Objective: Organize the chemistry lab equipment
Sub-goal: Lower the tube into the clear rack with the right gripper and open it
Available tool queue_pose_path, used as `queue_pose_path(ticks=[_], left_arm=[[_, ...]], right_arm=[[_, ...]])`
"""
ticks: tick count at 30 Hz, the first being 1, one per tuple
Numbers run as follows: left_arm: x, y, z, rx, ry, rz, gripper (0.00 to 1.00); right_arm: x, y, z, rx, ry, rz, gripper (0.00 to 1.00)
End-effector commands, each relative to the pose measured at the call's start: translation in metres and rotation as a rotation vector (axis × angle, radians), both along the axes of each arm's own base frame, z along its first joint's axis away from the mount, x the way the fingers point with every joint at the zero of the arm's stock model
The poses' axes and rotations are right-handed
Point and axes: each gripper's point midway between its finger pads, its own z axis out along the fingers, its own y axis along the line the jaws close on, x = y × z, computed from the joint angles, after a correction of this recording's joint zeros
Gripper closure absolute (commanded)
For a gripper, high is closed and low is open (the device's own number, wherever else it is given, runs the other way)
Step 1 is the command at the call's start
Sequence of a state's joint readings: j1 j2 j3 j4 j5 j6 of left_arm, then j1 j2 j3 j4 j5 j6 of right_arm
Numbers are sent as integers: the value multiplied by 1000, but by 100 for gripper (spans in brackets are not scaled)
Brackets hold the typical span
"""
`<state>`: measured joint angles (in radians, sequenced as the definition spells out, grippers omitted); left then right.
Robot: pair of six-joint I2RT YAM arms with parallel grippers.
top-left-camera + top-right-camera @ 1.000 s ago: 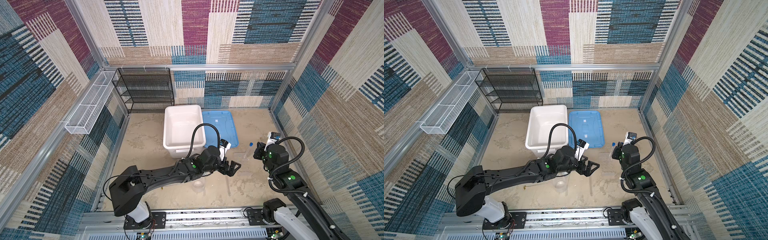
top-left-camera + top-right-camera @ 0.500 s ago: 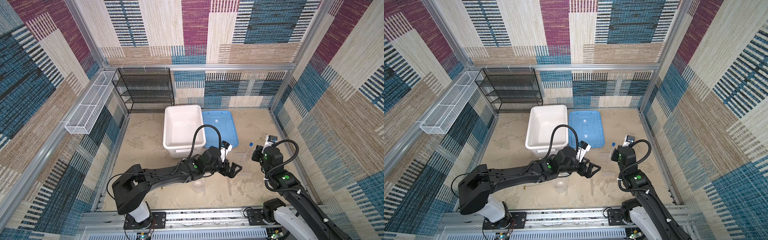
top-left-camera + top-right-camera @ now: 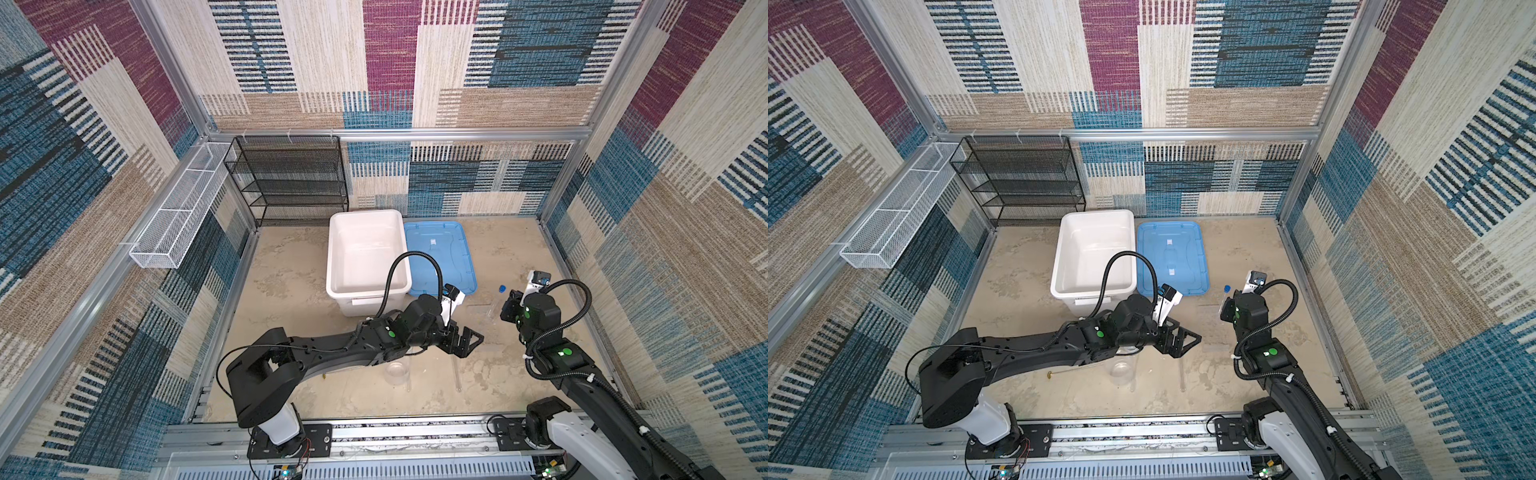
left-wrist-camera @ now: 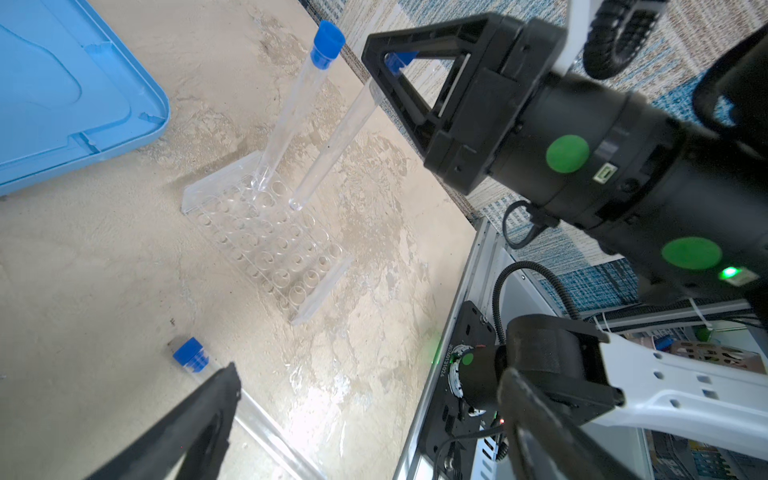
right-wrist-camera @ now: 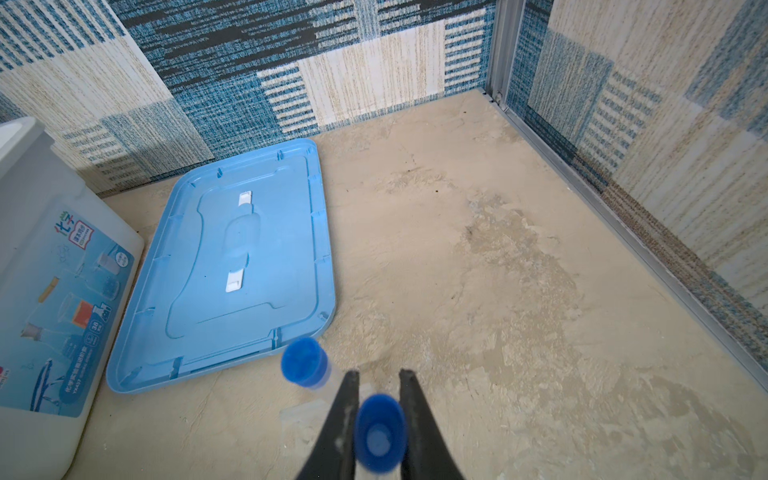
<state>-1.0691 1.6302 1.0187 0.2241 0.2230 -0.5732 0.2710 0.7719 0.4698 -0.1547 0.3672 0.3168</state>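
The clear tube rack (image 4: pixel 266 237) lies on the sandy floor, and one blue-capped test tube (image 4: pixel 291 108) stands in it. My right gripper (image 5: pixel 379 372) is shut on a second test tube (image 5: pixel 379 432) just below its cap, holding it upright with its tip (image 4: pixel 297 203) at the rack's holes. In both top views this gripper (image 3: pixel 509 309) hangs over the rack beside the standing tube's cap (image 3: pixel 502 288). My left gripper (image 4: pixel 370 374) is open and empty, held well above the table beside the rack (image 3: pixel 471 343). A third tube (image 4: pixel 190 357) lies under it. The clear beaker (image 3: pixel 395 372) sits in front.
The white bin (image 3: pixel 332 257) and its blue lid (image 3: pixel 444 257) lie behind the rack. A black mesh shelf (image 3: pixel 291 183) stands at the back left, and a white wire basket (image 3: pixel 178 216) hangs on the left wall. A thin rod (image 3: pixel 1075 370) lies left of the beaker.
My right gripper with its tube has shifted a little toward the front and lower over the rack. The left gripper has barely moved and stayed open.
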Motion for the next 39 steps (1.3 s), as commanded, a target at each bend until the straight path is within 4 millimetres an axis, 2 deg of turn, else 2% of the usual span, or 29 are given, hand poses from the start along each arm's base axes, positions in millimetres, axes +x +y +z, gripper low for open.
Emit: queue_pose_path(ticks=[1,14,22,27,39], left_arm=[[1,-3,6,-29,-5,1,1],[5,0,2,-26,-5,25,1],[5,-2,-1,-22,4,23,1],[7,-2,-3,-22,8,27,1],[10,0,-6,-24,21,30,1]], right_arm=[[4,-1,6,2,-31,-13,84],[6,5,-9,-38,-15,33,81],[8,6,-12,-80,-24,38,81],[9,6,-6,-98,-42,41,82],[7,21,-11,-147,-72,105,85]])
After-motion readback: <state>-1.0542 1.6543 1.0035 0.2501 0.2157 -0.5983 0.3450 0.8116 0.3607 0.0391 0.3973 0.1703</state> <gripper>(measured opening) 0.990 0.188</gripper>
